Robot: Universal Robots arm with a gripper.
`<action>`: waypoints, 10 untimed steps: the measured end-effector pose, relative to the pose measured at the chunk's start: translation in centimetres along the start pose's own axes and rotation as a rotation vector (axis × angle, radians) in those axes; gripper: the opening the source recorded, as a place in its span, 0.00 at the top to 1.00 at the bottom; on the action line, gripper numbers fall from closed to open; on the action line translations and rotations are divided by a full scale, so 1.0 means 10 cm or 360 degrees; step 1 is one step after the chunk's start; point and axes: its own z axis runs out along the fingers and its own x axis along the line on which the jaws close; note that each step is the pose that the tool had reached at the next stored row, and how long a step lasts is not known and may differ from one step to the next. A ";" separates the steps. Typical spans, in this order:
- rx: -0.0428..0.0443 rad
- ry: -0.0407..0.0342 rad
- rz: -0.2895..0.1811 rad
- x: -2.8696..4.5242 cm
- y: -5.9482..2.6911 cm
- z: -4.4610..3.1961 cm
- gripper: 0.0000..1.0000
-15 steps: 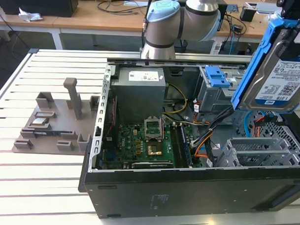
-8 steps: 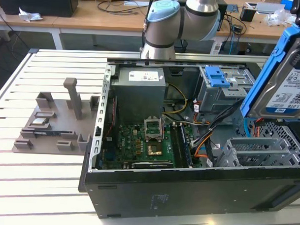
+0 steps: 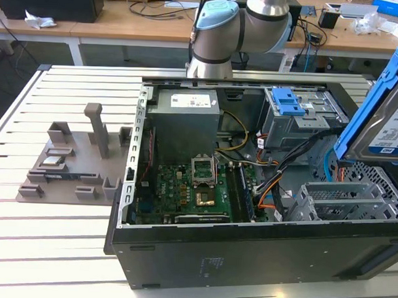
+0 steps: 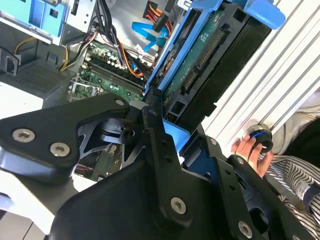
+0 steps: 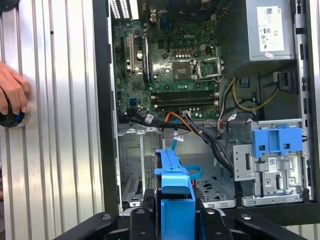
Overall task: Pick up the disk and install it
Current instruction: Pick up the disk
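The disk (image 3: 389, 126), silver and black with a white and blue label and blue side rails, hangs tilted at the exterior view's right, above the open computer case (image 3: 248, 232). In the second wrist view my gripper (image 4: 177, 135) is shut on the disk (image 4: 210, 65), its black fingers (image 4: 150, 125) clamping the blue rail end. The first wrist view shows the disk (image 5: 172, 170) edge-on between the fingers (image 5: 142, 215), hovering over the empty metal drive cage (image 5: 135, 170) at the case's corner.
Inside the case are a grey power supply (image 3: 186, 116), a green motherboard (image 3: 184, 194), loose cables (image 5: 200, 132) and a blue latch on a grey cage (image 5: 277, 142). A person's hand (image 5: 12, 92) rests on the slatted table beside the case. A grey fixture (image 3: 74, 158) stands at the left.
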 end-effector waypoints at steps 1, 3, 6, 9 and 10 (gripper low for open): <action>0.0000 0.0000 0.0000 -0.001 -0.016 0.007 0.63; 0.0000 0.0000 0.0000 -0.001 -0.043 0.026 0.63; 0.0000 0.0000 0.0000 0.033 -0.052 0.054 0.63; 0.0000 0.0000 0.0000 0.151 -0.025 0.097 0.63; 0.0000 0.0000 0.0000 0.160 -0.004 0.107 0.63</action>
